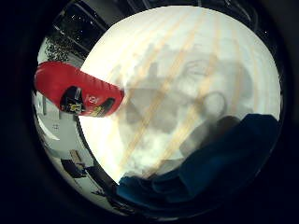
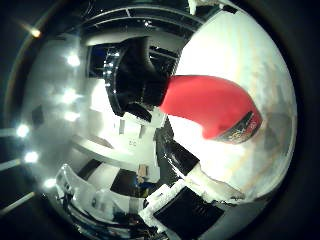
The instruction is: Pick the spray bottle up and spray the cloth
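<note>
A red spray bottle [image 1: 77, 91] with a black label rests on a white round table [image 1: 187, 56], near its edge. It also fills the middle of the right thumb side palm view [image 2: 210, 105], close to the palm. I cannot tell if it is upright. A dark blue cloth [image 1: 220, 163] lies crumpled on the table, away from the bottle. My right hand [image 2: 195, 195] is above the table between the two, its white and black fingers reaching out straight and holding nothing. Its shadow falls on the table top.
The table's rim [image 2: 285, 120] curves just past the bottle. Beyond it is a room with dark furniture and shelves [image 2: 130, 70], and bright ceiling lights [image 2: 70, 95].
</note>
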Robot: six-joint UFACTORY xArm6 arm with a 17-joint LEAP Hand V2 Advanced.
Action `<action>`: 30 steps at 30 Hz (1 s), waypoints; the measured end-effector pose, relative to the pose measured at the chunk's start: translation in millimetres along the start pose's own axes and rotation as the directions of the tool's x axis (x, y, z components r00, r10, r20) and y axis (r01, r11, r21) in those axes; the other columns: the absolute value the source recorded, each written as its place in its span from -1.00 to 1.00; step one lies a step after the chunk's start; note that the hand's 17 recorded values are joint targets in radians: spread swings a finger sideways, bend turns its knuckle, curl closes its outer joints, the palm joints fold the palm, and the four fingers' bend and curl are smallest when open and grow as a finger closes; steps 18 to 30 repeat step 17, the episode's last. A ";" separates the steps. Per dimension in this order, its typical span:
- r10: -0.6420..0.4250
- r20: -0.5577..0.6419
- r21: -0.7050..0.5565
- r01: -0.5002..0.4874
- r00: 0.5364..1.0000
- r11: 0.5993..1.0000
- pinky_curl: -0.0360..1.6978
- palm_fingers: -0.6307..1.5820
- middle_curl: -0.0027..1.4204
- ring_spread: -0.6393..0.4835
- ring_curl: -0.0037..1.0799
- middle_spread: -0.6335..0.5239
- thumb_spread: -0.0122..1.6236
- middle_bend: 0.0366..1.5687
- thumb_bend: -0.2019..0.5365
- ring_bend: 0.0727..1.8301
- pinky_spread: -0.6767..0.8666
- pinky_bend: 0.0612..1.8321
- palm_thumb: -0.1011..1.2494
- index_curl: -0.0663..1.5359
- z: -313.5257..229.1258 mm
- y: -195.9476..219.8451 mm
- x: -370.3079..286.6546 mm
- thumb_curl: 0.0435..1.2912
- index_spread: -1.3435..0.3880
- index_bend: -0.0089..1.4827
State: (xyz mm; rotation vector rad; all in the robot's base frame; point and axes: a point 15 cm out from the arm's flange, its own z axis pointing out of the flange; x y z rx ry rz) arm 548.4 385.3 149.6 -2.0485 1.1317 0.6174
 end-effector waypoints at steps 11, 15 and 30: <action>-0.023 -0.019 0.029 0.024 1.000 0.999 -0.62 -0.24 -0.56 0.39 -0.54 0.13 0.25 -0.81 -0.52 -0.68 0.35 -0.73 -0.05 -0.51 -75.4 -4.9 -14.1 -0.59 0.21 -0.75; -0.029 -0.047 0.040 0.031 0.998 0.999 -0.62 -0.24 -0.56 0.40 -0.54 0.13 0.25 -0.81 -0.52 -0.69 0.35 -0.73 -0.05 -0.51 -104.0 1.5 -15.7 -0.59 0.21 -0.75; -0.025 -0.056 0.048 0.027 0.998 0.998 -0.62 -0.23 -0.57 0.40 -0.53 0.13 0.25 -0.81 -0.52 -0.69 0.35 -0.74 -0.05 -0.50 -116.4 6.3 -16.5 -0.59 0.22 -0.75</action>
